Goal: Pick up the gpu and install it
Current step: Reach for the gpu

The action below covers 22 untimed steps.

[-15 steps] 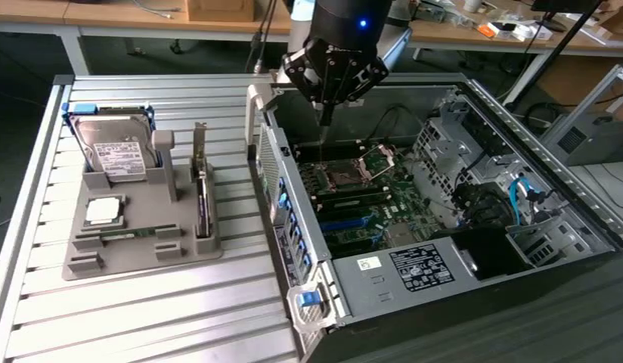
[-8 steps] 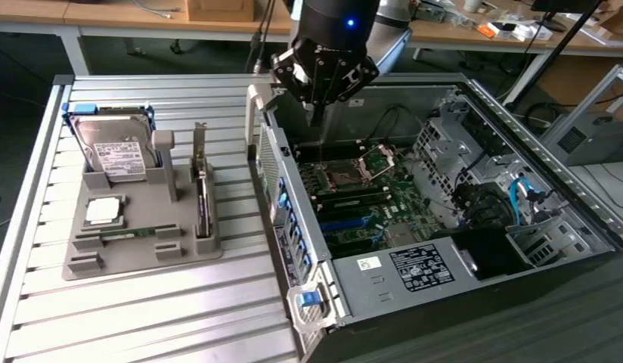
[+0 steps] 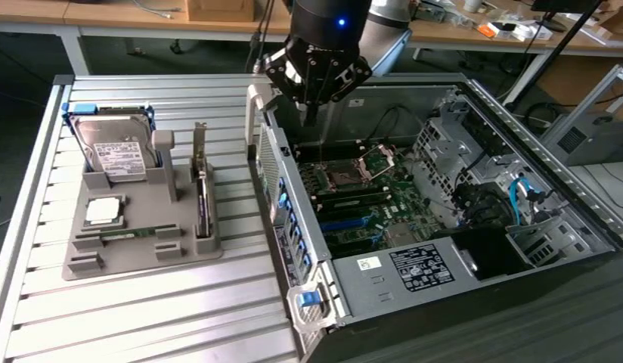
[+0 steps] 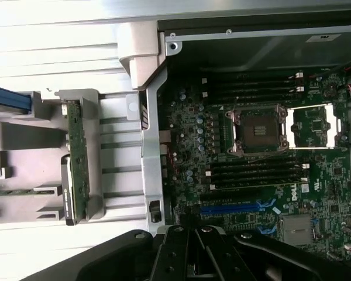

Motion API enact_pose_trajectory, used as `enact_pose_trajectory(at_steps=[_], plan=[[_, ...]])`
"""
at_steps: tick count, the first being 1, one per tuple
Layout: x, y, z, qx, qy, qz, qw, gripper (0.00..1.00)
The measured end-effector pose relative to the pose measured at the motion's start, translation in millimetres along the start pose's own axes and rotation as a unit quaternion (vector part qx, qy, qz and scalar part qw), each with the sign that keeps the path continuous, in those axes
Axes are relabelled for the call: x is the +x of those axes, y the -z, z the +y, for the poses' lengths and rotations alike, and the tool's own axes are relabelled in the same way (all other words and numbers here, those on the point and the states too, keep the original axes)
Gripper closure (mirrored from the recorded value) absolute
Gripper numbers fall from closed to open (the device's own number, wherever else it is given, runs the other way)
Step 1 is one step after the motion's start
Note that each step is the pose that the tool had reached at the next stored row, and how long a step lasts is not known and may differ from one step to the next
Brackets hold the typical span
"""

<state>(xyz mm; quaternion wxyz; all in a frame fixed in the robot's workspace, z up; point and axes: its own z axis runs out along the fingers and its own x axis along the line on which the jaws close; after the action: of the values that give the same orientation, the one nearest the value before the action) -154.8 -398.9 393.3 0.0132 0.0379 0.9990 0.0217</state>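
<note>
counter [image 3: 140, 318] of ribbed aluminium carries a grey holder [image 3: 140, 261] and, on the exterior view's right, an open case [image 3: 534, 144]. behind them stand wooden desks [image 3: 120, 15] strewn with cables and boxes, and the floor is dark. the gpu [image 3: 202, 198] stands on edge in the holder, untouched, with a hard drive [image 3: 118, 151] near it. the pincer [image 3: 308, 113] hangs closed and empty over the case's far corner, well apart from the gpu. the wrist view looks straight down on the motherboard [image 4: 251, 170], with its bare cpu socket [image 4: 260, 130] and a blue slot [image 4: 234, 208], and shows the gpu edge-on just outside the case wall. the exterior view adds the hard drive and blue cables [image 3: 522, 198] inside the case.
</note>
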Motion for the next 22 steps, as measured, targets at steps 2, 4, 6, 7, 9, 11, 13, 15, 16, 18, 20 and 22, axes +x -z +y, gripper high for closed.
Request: enact_pose_trajectory(at_steps=[2, 4, 6, 7, 9, 11, 13, 15, 16, 18, 20, 22], plan=[[2.2, 0.1, -0.2, 0.0, 0.0, 0.0, 1.0, 0.89], [3.6, 0.1, -0.3, 0.0, 0.0, 0.0, 1.0, 0.89], [4.8, 0.2, -0.4, 0.0, 0.0, 0.0, 1.0, 0.89], [5.3, 0.1, -0.4, 0.0, 0.0, 0.0, 1.0, 0.89], [6.5, 0.2, -0.5, 0.0, 0.0, 0.0, 1.0, 0.89], [7.4, 0.2, -0.5, 0.0, 0.0, 0.0, 1.0, 0.89], [8.5, 0.3, -0.7, 0.0, 0.0, 0.0, 1.0, 0.89], [9.6, 0.3, -0.7, 0.0, 0.0, 0.0, 1.0, 0.89], [10.2, 0.3, -0.8, 0.0, 0.0, 0.0, 1.0, 0.89], [11.3, 0.3, -0.8, 0.0, 0.0, 0.0, 1.0, 0.89], [12.9, 0.4, -1.0, 0.0, 0.0, 0.0, 1.0, 0.89], [15.5, 0.4, -1.2, 0.0, 0.0, 0.0, 1.0, 0.89]])
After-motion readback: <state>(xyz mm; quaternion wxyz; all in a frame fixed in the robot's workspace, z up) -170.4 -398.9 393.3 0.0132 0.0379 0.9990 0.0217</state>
